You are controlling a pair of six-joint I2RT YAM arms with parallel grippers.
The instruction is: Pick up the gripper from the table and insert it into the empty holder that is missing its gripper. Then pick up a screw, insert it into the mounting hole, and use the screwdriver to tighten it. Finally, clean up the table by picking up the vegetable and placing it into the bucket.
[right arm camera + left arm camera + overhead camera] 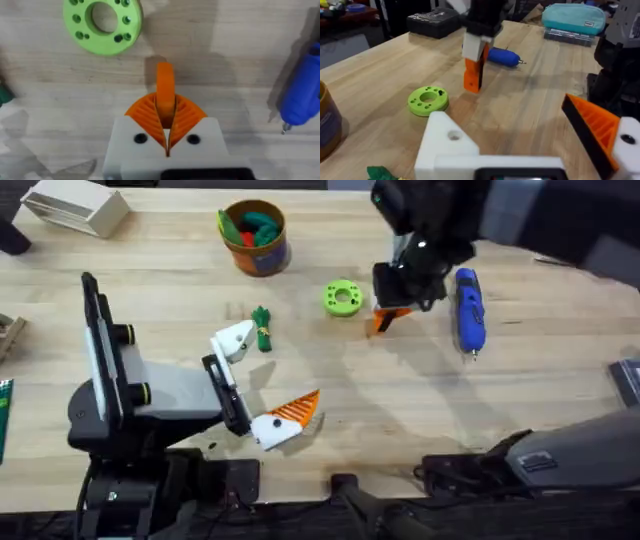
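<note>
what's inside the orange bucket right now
The bucket holds green toy pieces and something red, heaped to the rim. Anything beneath them is covered. The dark-green vegetable lies on the table, outside it.

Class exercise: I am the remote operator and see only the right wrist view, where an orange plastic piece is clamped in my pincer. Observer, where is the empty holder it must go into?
Observer: The white angular plastic holder sits on the open left pincer, left of the lime-green ring with holes. Its twin bears an orange striped finger.
Operator: Anything lying near that holder?
Observer: A small dark-green toy vegetable lies right beside it.
Operator: And the bucket?
Observer: The round orange-yellow bucket stands beyond the vegetable, holding green and red toy pieces.
</note>
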